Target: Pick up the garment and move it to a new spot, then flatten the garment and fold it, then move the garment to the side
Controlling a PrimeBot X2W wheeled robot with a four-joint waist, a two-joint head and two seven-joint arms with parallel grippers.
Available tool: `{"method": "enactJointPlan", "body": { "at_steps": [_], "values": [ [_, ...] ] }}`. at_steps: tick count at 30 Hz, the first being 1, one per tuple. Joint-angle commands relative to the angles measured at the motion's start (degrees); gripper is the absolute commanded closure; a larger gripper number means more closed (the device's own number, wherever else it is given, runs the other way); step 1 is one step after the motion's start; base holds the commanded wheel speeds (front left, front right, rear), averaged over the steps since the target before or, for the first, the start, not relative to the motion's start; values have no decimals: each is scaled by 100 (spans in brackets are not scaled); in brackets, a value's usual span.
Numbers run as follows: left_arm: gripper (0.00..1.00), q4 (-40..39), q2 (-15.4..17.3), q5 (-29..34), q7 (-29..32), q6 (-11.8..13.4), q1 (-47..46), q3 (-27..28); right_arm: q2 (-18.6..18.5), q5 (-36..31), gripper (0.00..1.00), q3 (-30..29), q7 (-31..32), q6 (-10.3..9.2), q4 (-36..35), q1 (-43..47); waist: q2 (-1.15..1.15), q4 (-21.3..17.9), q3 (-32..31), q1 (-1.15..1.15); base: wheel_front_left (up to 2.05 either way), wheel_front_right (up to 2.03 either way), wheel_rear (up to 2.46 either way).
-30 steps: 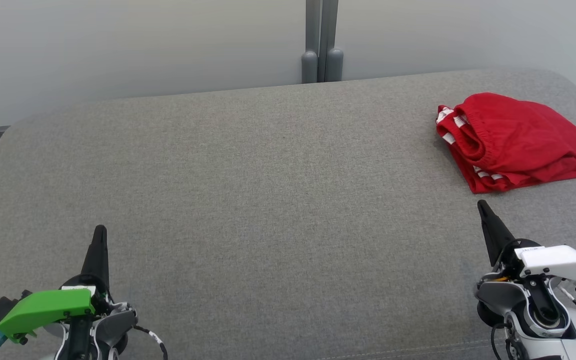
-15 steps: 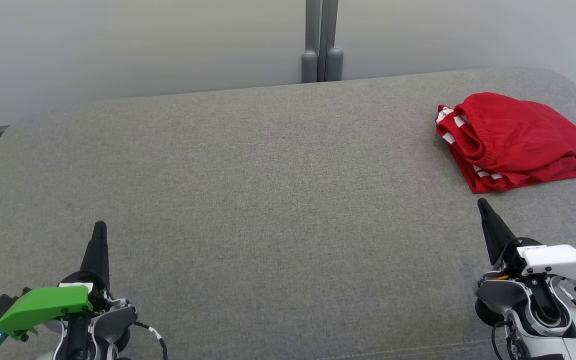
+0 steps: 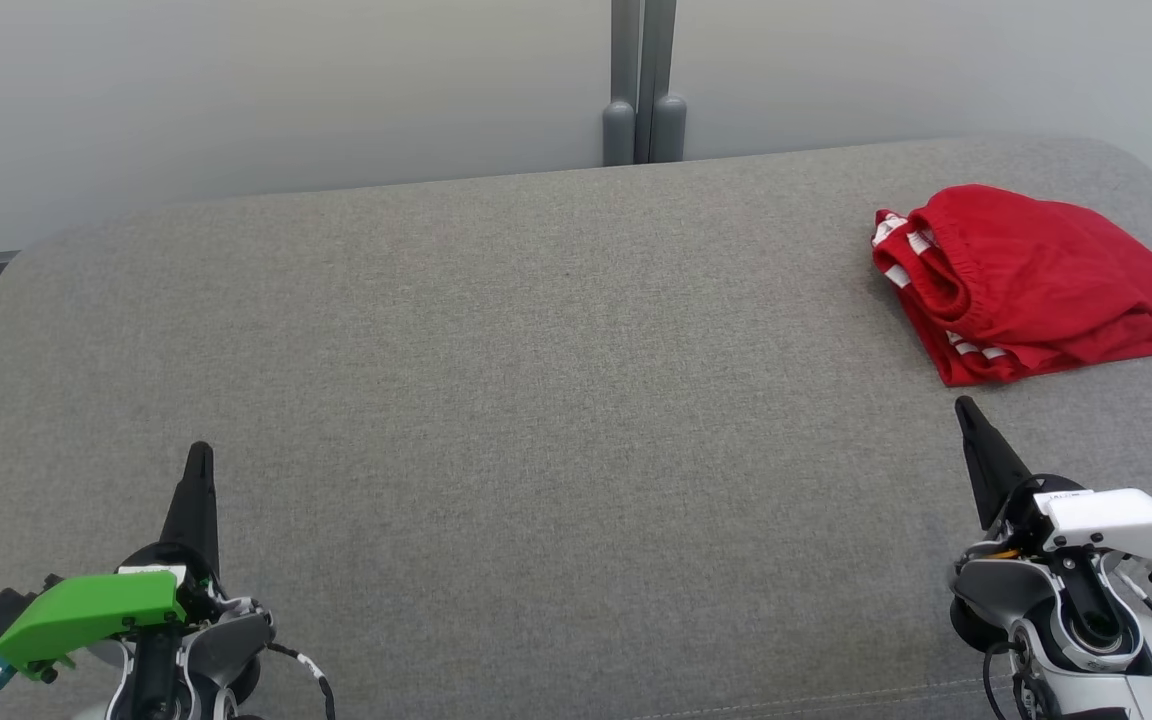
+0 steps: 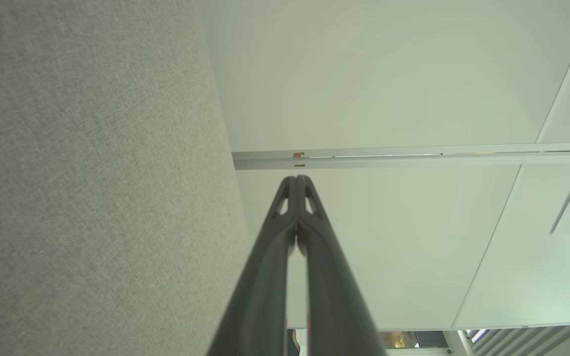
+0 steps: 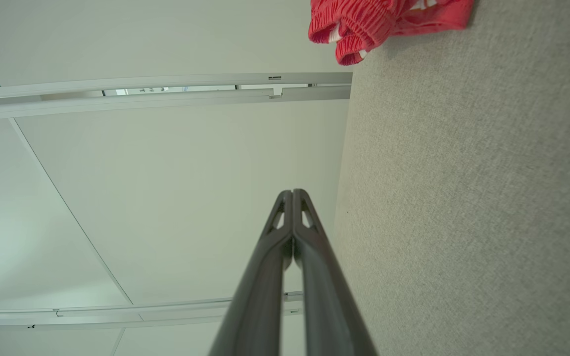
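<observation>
Before us stretched the grey upholstered surface (image 3: 536, 400). On its far right lay the red garment (image 3: 1031, 280), folded in a heap, just beyond our right gripper (image 3: 966, 412) and apart from it. That gripper was clenched on nothing; our left gripper (image 3: 199, 458), well away across the surface, was likewise clenched and empty.
</observation>
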Motion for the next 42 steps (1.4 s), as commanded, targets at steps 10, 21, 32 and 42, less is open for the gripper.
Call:
{"method": "enactJointPlan", "body": {
  "at_steps": [10,21,32,42],
  "values": [
    [100,5,2,5,8,-40,-66,27,-28,24,100,-7,33,2,10,-53,0,0,0,0,0,0,0],
    [100,5,2,4,8,-40,-66,27,-28,26,100,-7,32,2,10,-53,0,0,0,0,0,0,0],
    [100,5,2,4,7,-40,-66,27,-28,25,100,-6,32,2,10,-53,0,0,0,0,0,0,0],
    [100,4,2,4,7,-40,-66,26,-28,25,100,-6,32,2,10,-52,0,0,0,0,0,0,0]
  ]
}}
